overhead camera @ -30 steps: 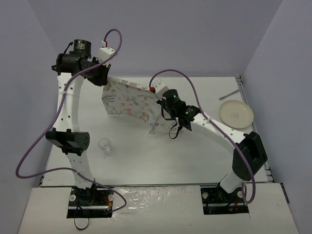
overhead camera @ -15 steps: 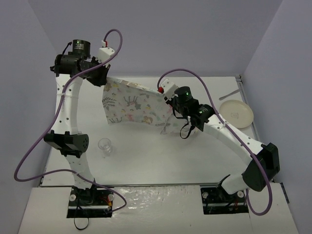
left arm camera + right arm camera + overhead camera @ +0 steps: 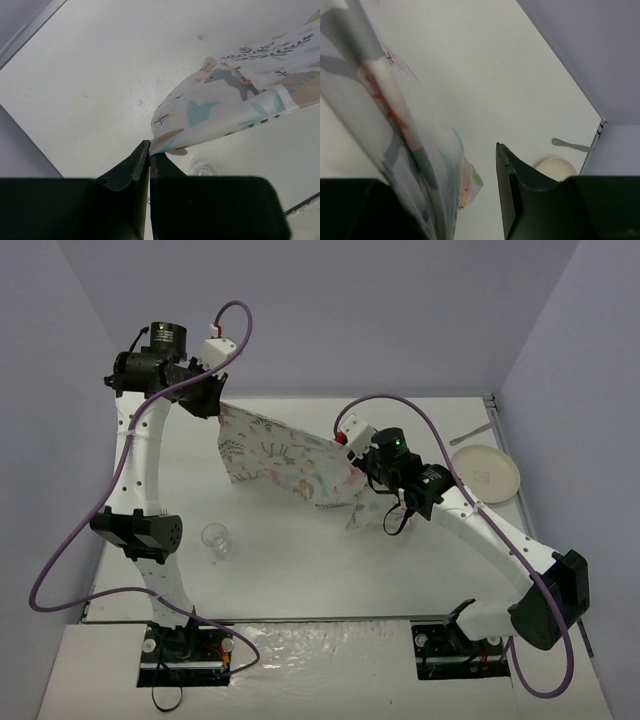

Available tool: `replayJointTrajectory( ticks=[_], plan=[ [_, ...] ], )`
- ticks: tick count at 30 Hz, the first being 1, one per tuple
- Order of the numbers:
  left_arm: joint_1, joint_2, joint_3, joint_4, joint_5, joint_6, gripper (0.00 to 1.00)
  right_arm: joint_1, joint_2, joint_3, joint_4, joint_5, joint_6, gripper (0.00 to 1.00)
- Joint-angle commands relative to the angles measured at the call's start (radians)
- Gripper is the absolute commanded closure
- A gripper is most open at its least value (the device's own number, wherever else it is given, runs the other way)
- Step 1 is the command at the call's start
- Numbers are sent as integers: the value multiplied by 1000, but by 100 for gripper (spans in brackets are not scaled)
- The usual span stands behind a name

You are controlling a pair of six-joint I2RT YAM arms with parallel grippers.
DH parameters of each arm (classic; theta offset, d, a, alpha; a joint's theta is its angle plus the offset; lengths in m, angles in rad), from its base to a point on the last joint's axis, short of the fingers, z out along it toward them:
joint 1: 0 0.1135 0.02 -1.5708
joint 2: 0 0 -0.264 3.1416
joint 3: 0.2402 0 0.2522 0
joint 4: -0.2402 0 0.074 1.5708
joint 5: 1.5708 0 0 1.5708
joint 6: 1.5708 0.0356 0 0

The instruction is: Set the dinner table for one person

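Note:
The dinner table (image 3: 300, 565) is the wide off-white top. A white animal-and-leaf printed cloth (image 3: 280, 455) hangs in the air above its far middle, stretched between my two grippers. My left gripper (image 3: 215, 400) is shut on the cloth's far-left corner, and the left wrist view shows the jaws (image 3: 149, 150) pinching the cloth's tip (image 3: 235, 105). My right gripper (image 3: 358, 458) is at the cloth's right end. In the right wrist view it (image 3: 460, 175) stands open. The cloth (image 3: 395, 125) lies over its hidden left finger, with a wide gap to the right finger (image 3: 512, 190).
A clear glass (image 3: 215, 540) stands on the near left of the table. A cream plate (image 3: 484, 473) sits at the right edge with a metal utensil (image 3: 472, 433) beyond it; both show in the right wrist view, plate (image 3: 555, 167) and utensil (image 3: 570, 145).
My right gripper has moved right along the cloth's edge, and the cloth has stretched wider and flatter between the arms. The left gripper has stayed put.

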Motion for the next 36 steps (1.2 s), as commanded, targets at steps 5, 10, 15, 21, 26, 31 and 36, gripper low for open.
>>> replayJointTrajectory(
  ticks=[5, 10, 15, 21, 26, 31, 36],
  plan=[
    [80, -55, 42, 107, -231, 33, 100, -80, -118, -88, -186, 50, -50, 69],
    [87, -41, 49, 112, -241, 22, 100, -92, -140, -115, -216, 14, -61, 56],
    [87, -28, 48, 115, -199, -1, 100, -99, -130, -120, -224, -46, -57, 76],
    [87, -19, 46, 108, -196, 8, 100, -104, -112, -115, -223, -66, -61, 100],
    [87, -15, 39, 111, -202, 14, 100, -104, -92, -105, -222, -61, -56, 98],
    [89, -29, 20, 126, -190, 12, 100, -111, -125, -78, -222, 3, -113, 100],
    [86, -68, 12, 126, -136, -3, 100, -155, -147, 28, -207, 30, -165, 100]
  ],
)
